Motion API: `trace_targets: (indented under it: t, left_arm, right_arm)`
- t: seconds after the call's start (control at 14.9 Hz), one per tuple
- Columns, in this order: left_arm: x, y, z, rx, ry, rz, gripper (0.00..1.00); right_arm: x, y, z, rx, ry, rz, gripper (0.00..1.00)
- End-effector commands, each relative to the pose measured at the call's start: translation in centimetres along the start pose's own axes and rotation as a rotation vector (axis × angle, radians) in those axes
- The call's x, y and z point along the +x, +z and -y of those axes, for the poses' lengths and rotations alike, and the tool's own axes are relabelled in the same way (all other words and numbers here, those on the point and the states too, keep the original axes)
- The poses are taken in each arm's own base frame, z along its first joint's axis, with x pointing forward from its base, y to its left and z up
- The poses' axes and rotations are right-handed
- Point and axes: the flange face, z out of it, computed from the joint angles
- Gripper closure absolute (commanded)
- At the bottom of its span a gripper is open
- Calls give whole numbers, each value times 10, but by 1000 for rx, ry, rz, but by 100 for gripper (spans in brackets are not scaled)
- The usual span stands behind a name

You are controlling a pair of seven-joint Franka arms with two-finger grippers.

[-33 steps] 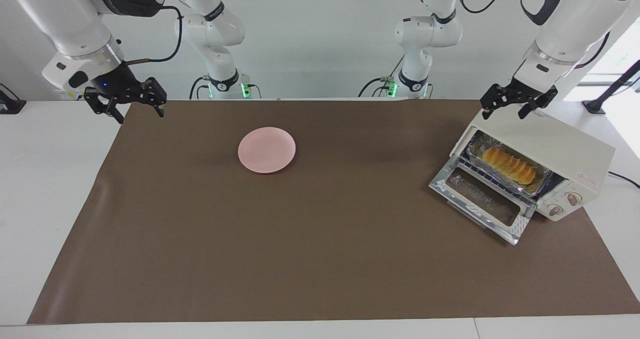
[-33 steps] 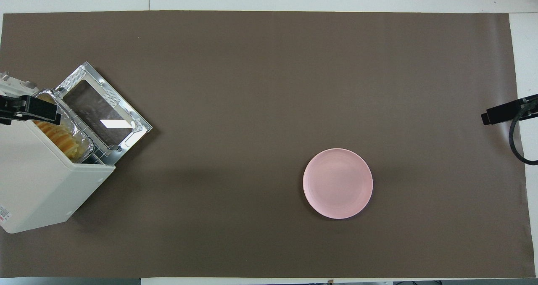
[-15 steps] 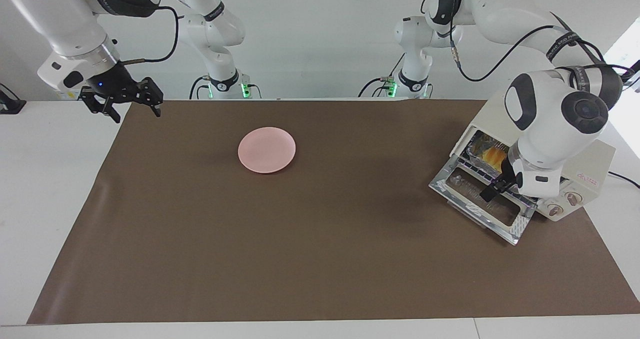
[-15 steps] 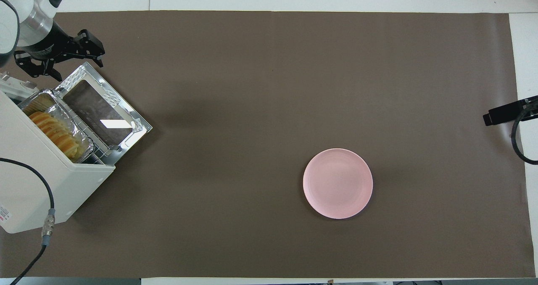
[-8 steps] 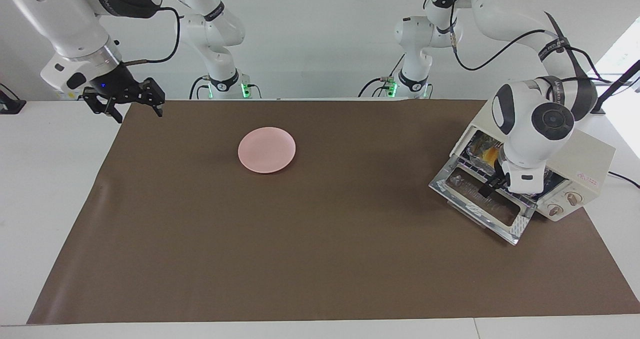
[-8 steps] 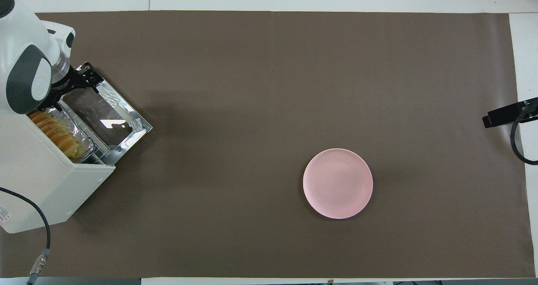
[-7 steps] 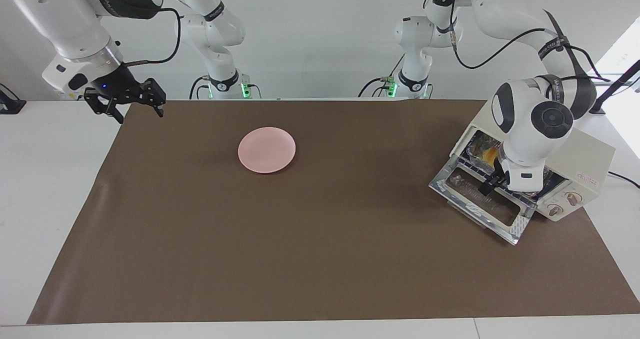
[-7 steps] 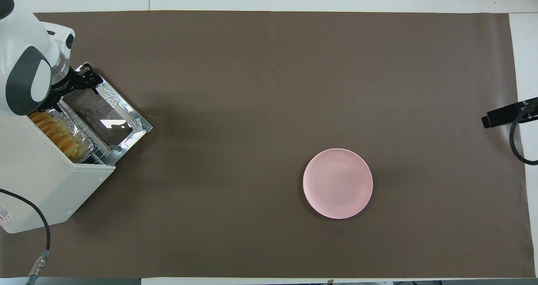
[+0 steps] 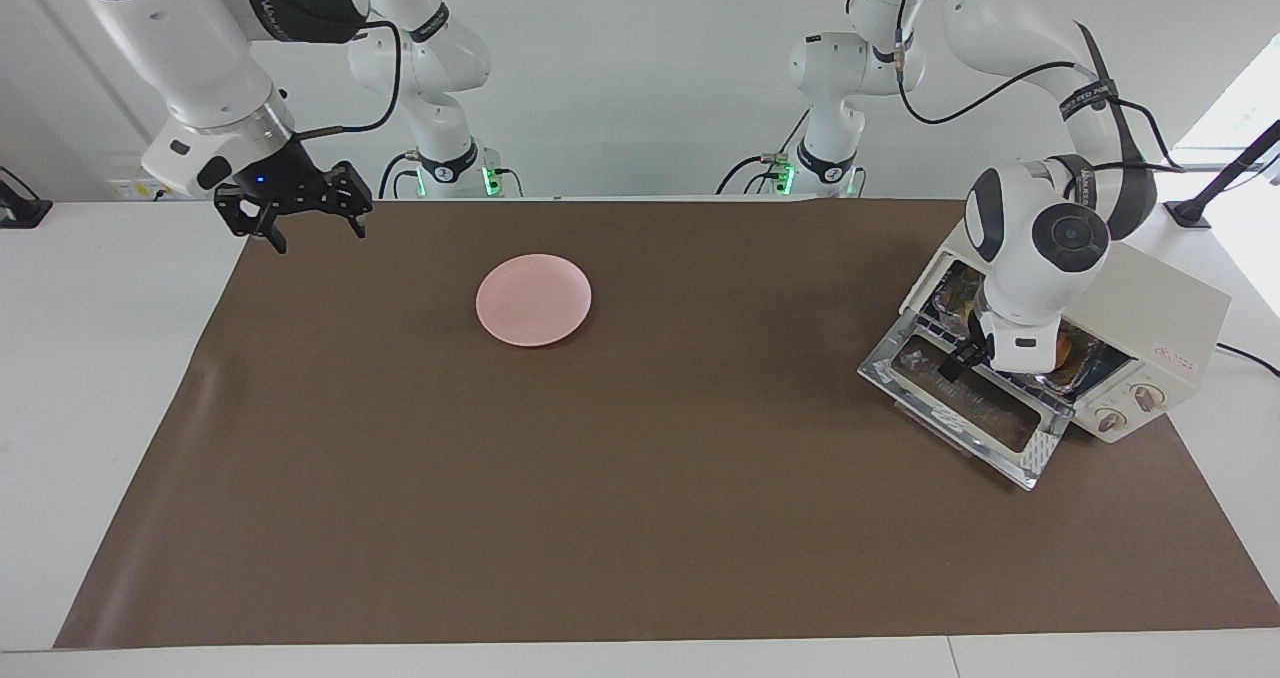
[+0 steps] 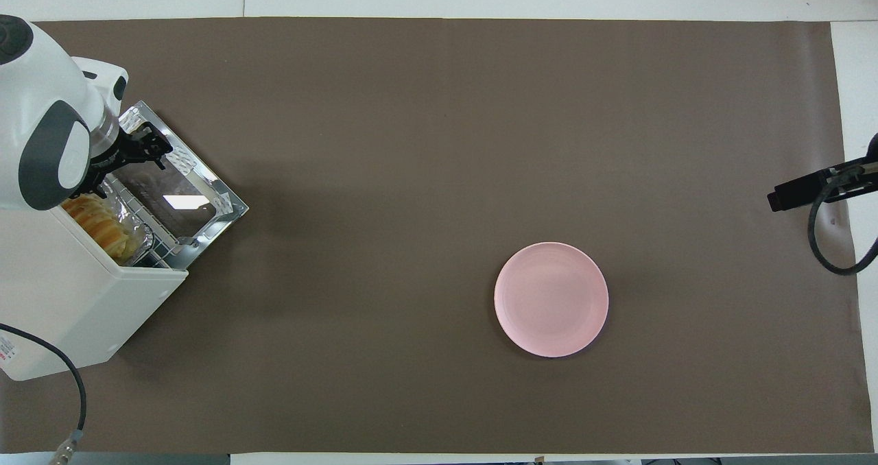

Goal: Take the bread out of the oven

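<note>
I see the oven (image 9: 1150, 303) at the left arm's end of the desk (image 9: 640, 518), door (image 9: 975, 408) dropped open. Bread (image 10: 103, 228) sits inside in the foil tray (image 10: 134, 226) on the rack. Left gripper (image 9: 962, 360) is at the oven mouth over the door; its fingers are apart. Right gripper (image 9: 300, 216), fingers apart, hangs over the desk's right-arm end. Pink plate (image 9: 533, 299) mid-desk.

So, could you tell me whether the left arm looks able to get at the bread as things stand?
Probably yes: the oven door is dropped open, and the left gripper hangs over it at the mouth, close to the bread in its foil tray.
</note>
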Motion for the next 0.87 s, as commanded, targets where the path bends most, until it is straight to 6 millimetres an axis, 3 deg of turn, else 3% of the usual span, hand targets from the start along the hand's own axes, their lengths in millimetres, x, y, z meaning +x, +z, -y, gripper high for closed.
trace_targets:
  t: [0.0, 0.2, 0.33, 0.47, 0.54, 0.8]
  left_arm:
    - [-12, 4, 14, -17, 1, -45, 0]
    - [-13, 9, 16, -19, 3, -41, 28]
    - [-14, 13, 20, -12, 14, -29, 62]
    - [-12, 15, 27, -10, 34, -24, 90]
    - [-13, 16, 27, -8, 36, -22, 100]
    - [-5, 1, 15, -33, 48, -64, 100]
  right_arm:
    - [-2, 16, 31, -15, 37, -19, 0]
    - [8, 40, 68, -16, 87, -26, 0]
    - [19, 59, 89, -16, 99, -43, 0]
    - [25, 81, 101, -8, 125, -37, 0]
    - [28, 89, 105, 2, 133, -42, 0]
    - [30, 104, 111, 4, 136, -30, 0]
